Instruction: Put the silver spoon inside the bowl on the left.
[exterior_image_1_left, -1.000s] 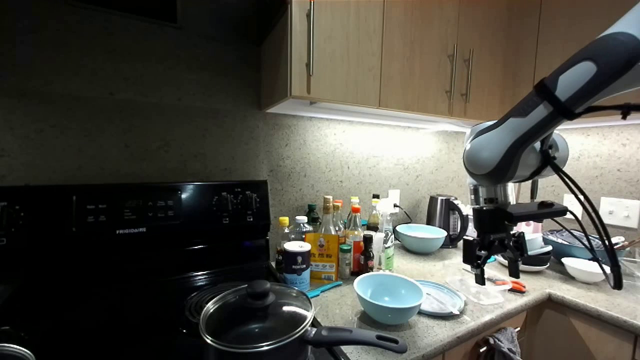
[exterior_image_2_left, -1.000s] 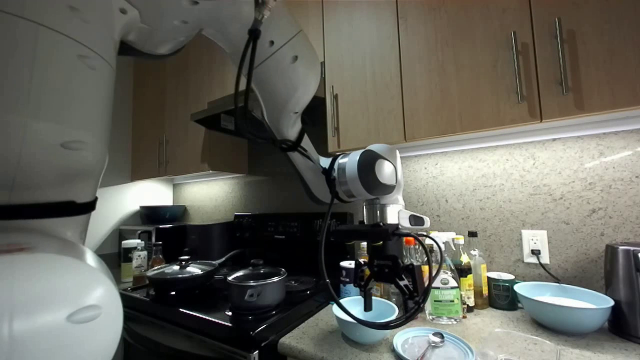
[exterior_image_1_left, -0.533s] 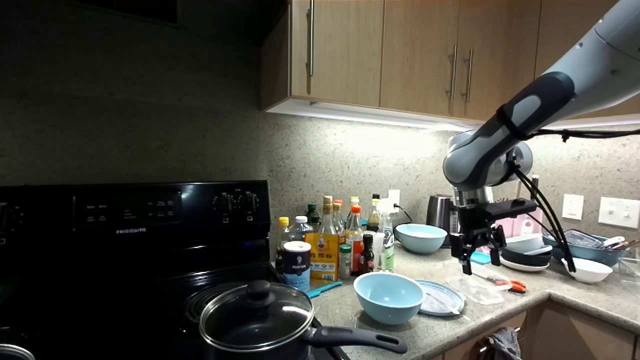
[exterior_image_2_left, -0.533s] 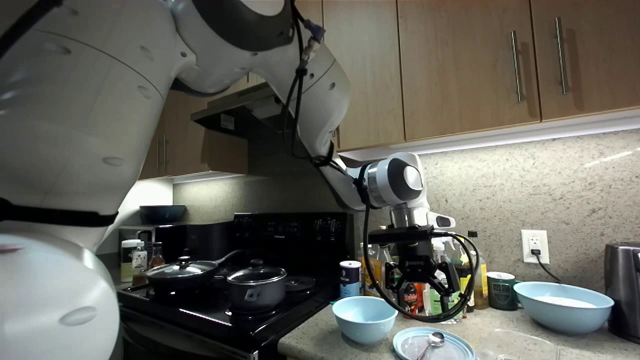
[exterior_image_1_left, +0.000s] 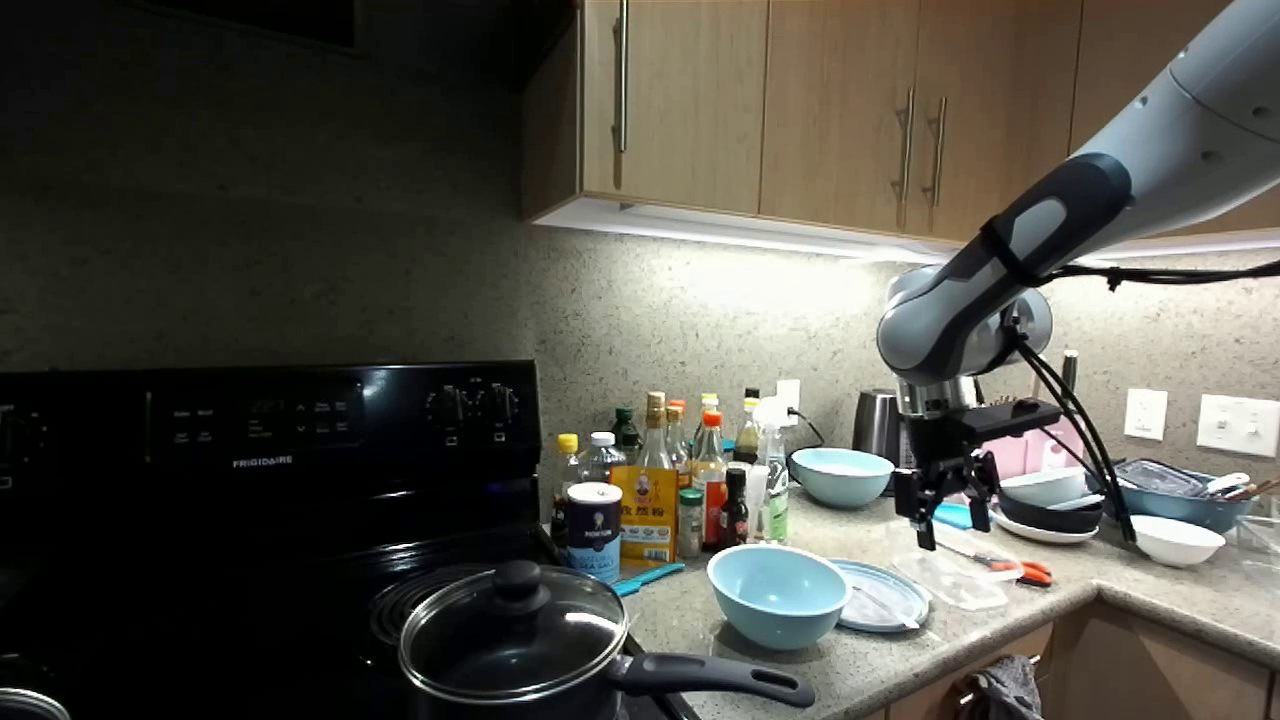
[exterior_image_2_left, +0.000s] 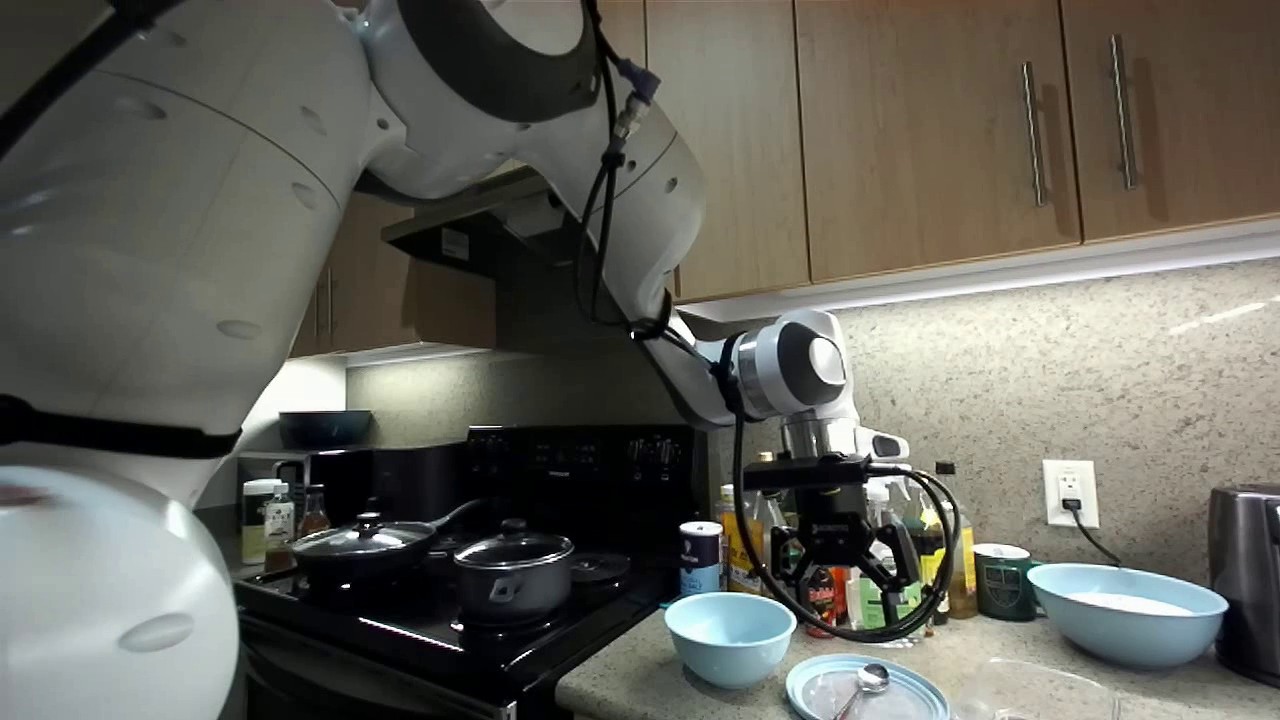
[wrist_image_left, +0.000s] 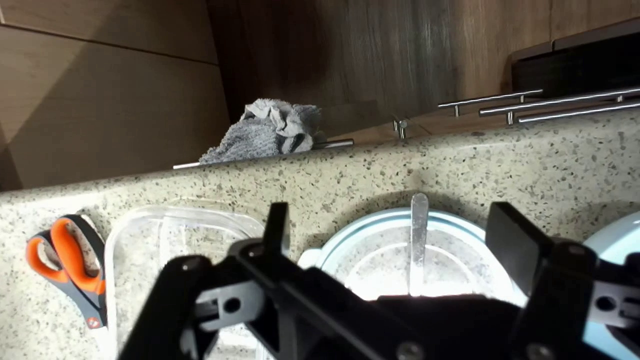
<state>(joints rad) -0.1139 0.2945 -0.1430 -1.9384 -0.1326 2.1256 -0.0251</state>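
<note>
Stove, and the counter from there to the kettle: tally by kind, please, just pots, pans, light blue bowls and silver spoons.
Lidded frying pan: 1
Lidded pot: 1
Light blue left bowl and light blue right bowl, sides as in both exterior views: 2
Silver spoon: 1
Total: 5

I am observing the silver spoon (exterior_image_2_left: 873, 678), at five o'clock in an exterior view, showing polished metal. Between its nine and ten o'clock, the light blue bowl (exterior_image_2_left: 730, 650) is presenting smooth gloss. In the wrist view, the container (wrist_image_left: 200, 212) at eight o'clock is looking like transparent plastic, the towel (wrist_image_left: 255, 137) near eleven is reading as rough cloth, and the floor (wrist_image_left: 390, 55) at one is displaying wood grain.
</note>
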